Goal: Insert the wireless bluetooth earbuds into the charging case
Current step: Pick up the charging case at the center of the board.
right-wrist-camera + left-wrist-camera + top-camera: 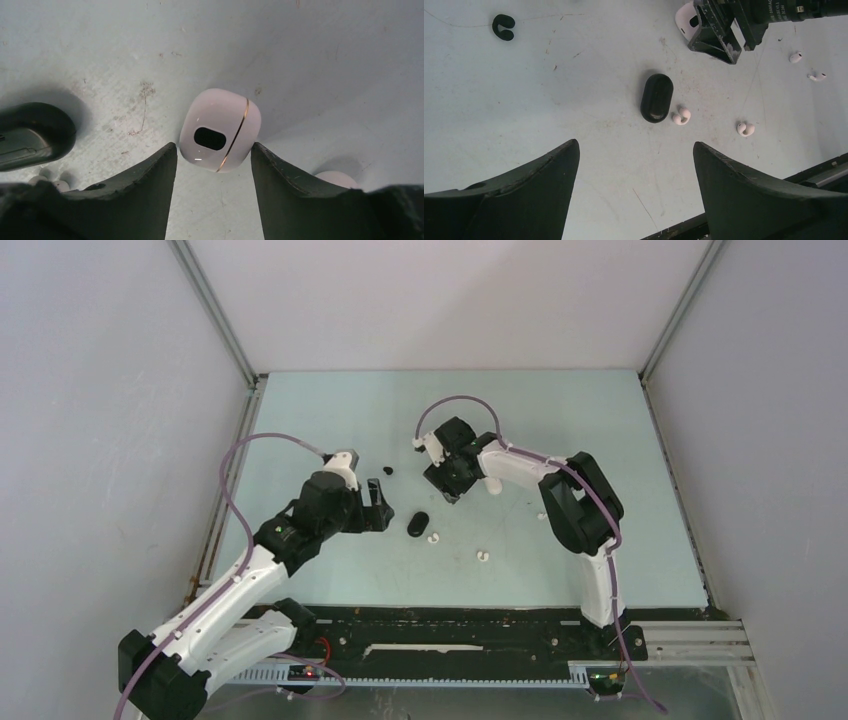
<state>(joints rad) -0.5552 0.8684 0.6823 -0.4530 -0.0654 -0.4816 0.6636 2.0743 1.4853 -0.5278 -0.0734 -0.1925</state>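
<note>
A white charging case with a gold seam lies on the table. My right gripper is open, its fingertips either side of the case's near end and not closed on it. In the left wrist view the white case peeks out behind the right gripper. A black case lies shut, with a white earbud touching it and another to its right. Two more white earbuds lie farther right. A black earbud lies apart at far left. My left gripper is open and empty.
From above, the black case lies between the left gripper and the right gripper. The table's black front rail runs along the near edge. A white rounded thing shows partly behind my right finger.
</note>
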